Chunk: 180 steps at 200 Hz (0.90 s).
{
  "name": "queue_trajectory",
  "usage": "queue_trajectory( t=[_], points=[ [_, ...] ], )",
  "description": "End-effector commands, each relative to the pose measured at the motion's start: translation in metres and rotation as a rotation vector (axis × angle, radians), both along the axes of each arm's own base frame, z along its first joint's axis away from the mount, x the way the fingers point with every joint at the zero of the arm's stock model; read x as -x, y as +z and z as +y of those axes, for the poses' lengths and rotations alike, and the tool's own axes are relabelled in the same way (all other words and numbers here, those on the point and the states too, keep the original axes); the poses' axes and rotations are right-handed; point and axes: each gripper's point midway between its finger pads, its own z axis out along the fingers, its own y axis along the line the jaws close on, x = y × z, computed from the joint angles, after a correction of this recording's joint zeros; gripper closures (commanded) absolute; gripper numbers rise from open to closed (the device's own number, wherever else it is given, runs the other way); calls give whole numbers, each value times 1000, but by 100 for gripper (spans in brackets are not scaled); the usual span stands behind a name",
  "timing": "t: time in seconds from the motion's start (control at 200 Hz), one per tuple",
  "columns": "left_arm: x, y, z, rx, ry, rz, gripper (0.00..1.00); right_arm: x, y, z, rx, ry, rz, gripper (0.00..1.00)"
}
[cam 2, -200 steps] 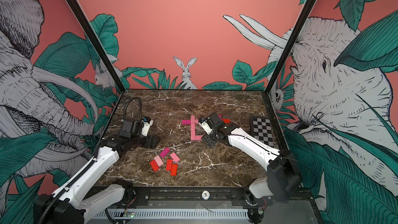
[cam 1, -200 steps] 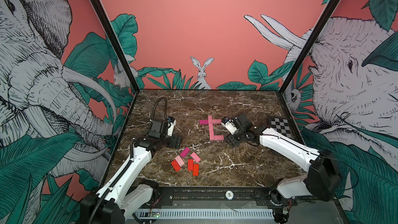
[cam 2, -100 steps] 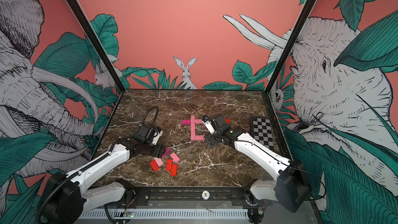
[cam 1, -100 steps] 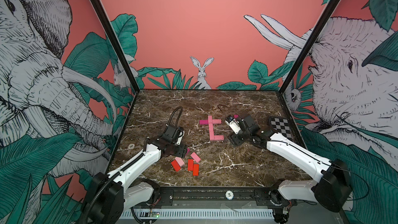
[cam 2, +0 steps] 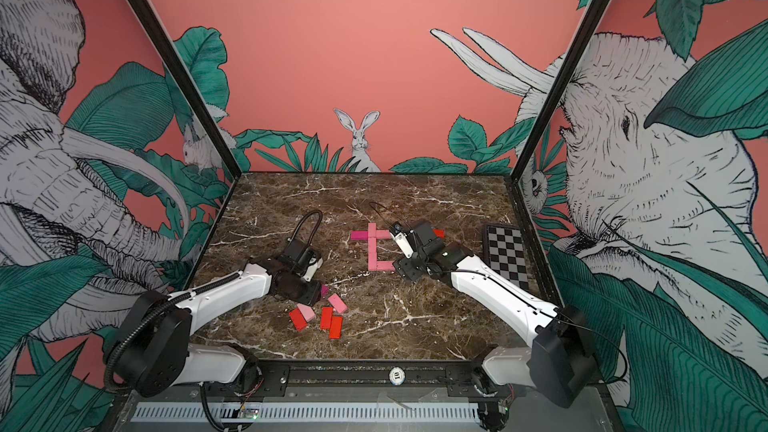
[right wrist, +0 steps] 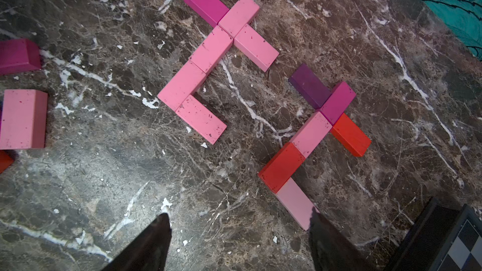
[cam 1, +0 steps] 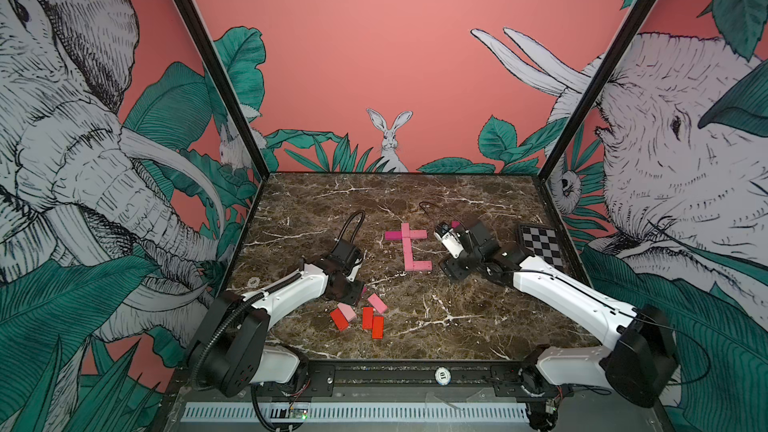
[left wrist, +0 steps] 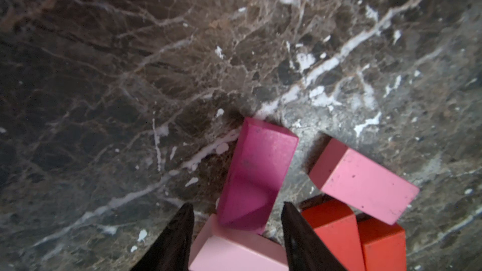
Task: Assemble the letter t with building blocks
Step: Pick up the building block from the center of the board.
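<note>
Marble tabletop, left hand partly open astride magenta block, right hand wide, empty

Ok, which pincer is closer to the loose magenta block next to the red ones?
Left. The left pincer straddles the magenta block, one jaw on either side. The right pincer hovers well away from it, beside the foot of the pink t.

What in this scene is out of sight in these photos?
Mixed-colour letter: right arm hides most in both top views.
Magenta block: nearly all under the left gripper in both top views.
Pale pink block: cut by the left wrist picture's edge.
Checkerboard plate: only a corner in the right wrist view.
</note>
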Motion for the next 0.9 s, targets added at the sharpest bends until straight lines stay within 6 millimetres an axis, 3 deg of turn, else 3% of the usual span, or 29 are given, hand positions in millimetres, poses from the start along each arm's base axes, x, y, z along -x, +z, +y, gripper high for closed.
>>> queue_trajectory(
  t=[0.0,0.22,0.61,0.705,0.895],
  points=[
    [-11,5,-8,12,-12,-29,44,-4,7,-2,-8,-19,-34,19],
    [-16,-5,-12,0,-15,8,51,-6,7,-7,14,-38,-39,19],
    [-18,-21,3,-88,85,36,64,-9,8,-12,31,-57,-53,19],
    [-27,-17,6,-108,118,5,64,-9,9,-13,34,-60,-58,19],
    [-63,1,6,-84,198,-80,66,-10,11,-17,49,-75,-68,18]
  ],
)
